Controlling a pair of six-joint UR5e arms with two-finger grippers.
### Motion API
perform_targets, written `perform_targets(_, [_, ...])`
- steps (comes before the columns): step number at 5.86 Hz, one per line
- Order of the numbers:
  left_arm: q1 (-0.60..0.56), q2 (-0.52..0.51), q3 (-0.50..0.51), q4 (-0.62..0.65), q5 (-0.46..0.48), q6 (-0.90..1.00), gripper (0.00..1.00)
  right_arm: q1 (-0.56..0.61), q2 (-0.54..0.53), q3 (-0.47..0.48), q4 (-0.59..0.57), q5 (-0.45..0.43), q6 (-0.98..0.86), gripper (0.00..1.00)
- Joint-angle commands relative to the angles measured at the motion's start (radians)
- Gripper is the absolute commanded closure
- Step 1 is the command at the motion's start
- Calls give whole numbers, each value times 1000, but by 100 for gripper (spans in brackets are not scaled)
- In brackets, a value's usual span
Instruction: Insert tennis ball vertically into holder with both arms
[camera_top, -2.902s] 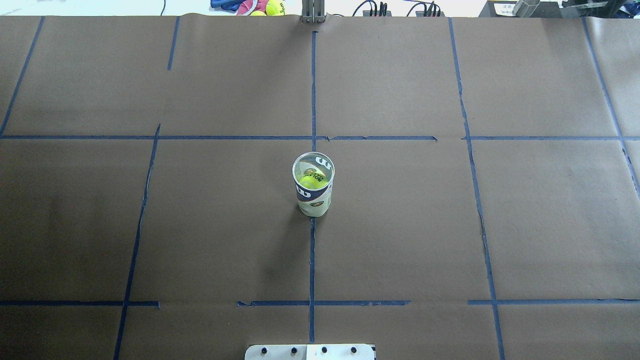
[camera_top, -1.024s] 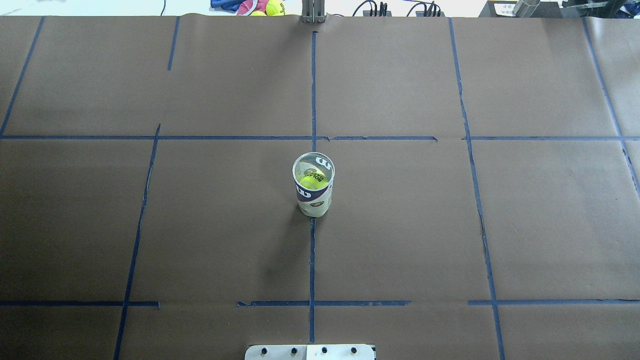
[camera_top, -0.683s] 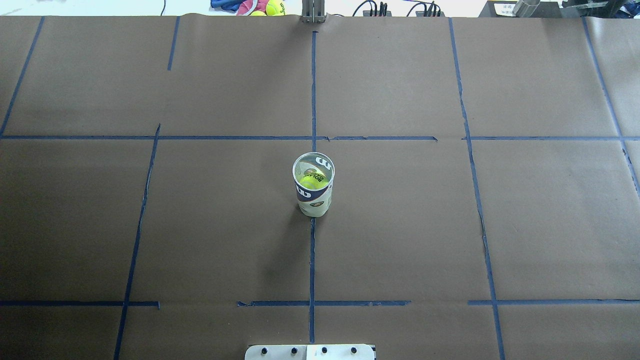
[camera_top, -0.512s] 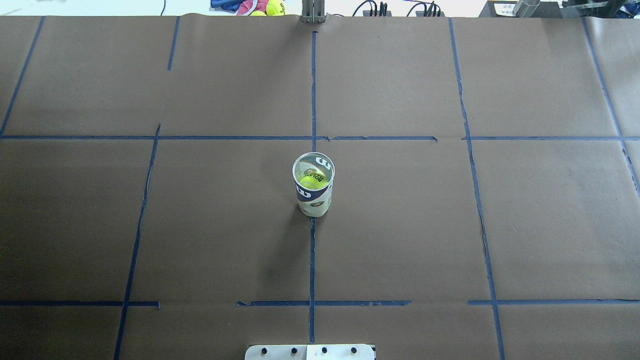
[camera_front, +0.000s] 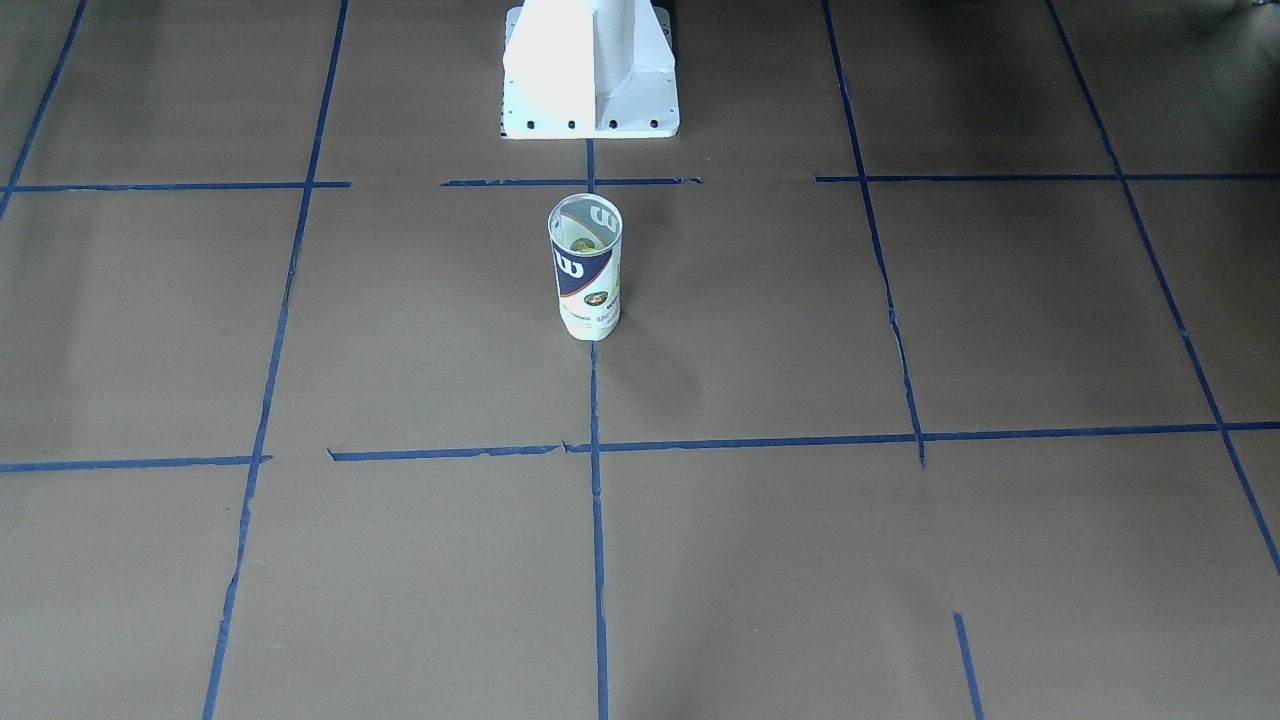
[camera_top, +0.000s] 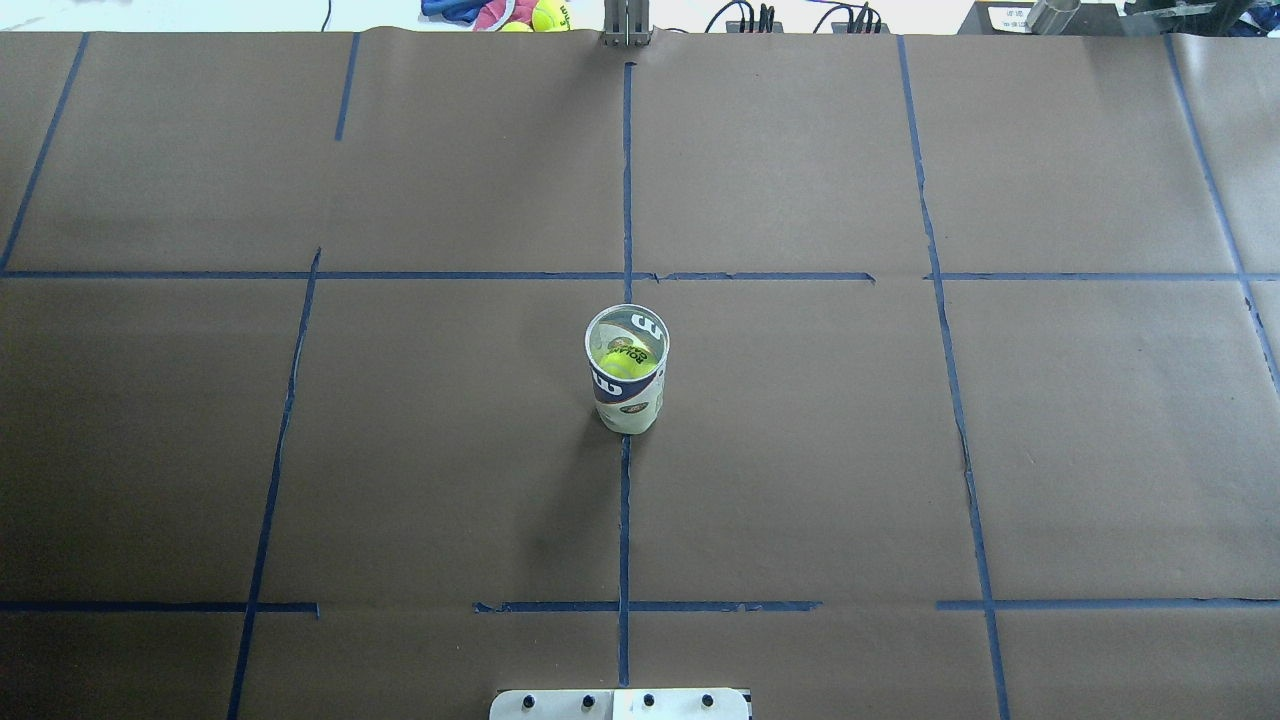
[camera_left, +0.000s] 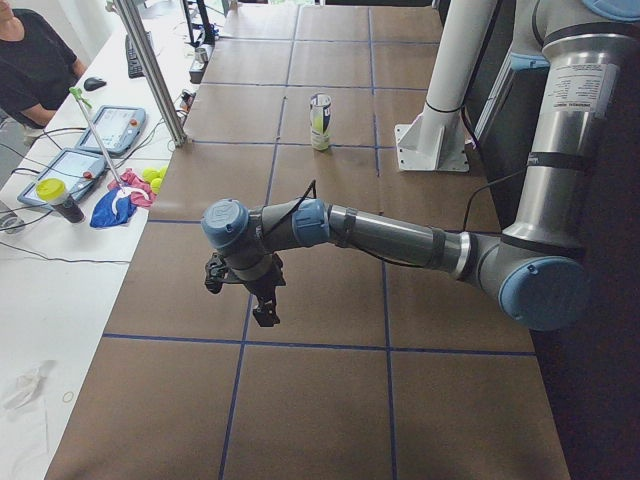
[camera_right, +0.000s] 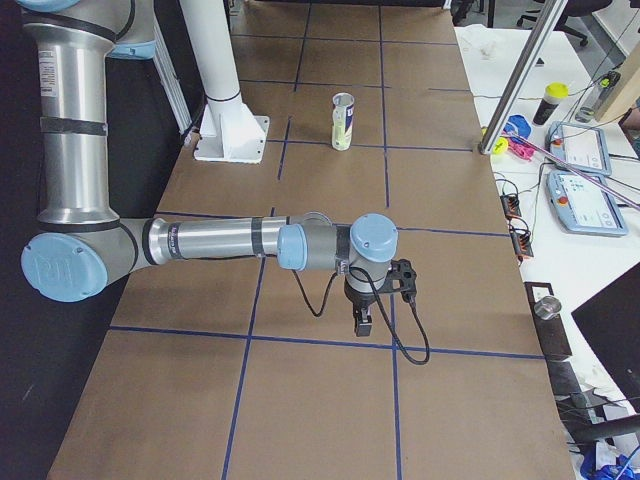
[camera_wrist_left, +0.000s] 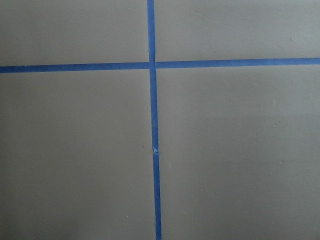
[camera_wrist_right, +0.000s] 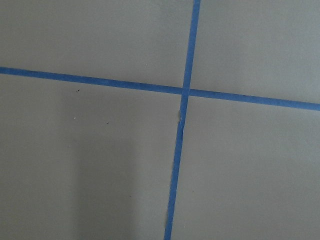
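Note:
The holder (camera_top: 628, 392) stands upright in the middle of the table, open end up, and also shows in the front view (camera_front: 588, 285). The tennis ball (camera_top: 622, 363) sits inside it, below the rim. My left gripper (camera_left: 262, 312) hangs above the table near its left end, far from the holder (camera_left: 320, 122). My right gripper (camera_right: 363, 322) hangs above the table near its right end, far from the holder (camera_right: 342, 122). Both show only in the side views; the left one is open, but I cannot tell if the right one is open or shut. The wrist views show only brown paper and blue tape.
The white pedestal base (camera_front: 590, 70) stands at the robot's edge of the table. Spare tennis balls (camera_top: 548, 14) and a metal post (camera_top: 626, 25) are at the far edge. A person (camera_left: 30, 60) sits at a side desk with tablets.

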Motion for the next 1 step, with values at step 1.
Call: perform_targets(1, [0, 41, -21, -80, 23, 0, 0, -1, 0, -1, 0, 0, 1, 0])
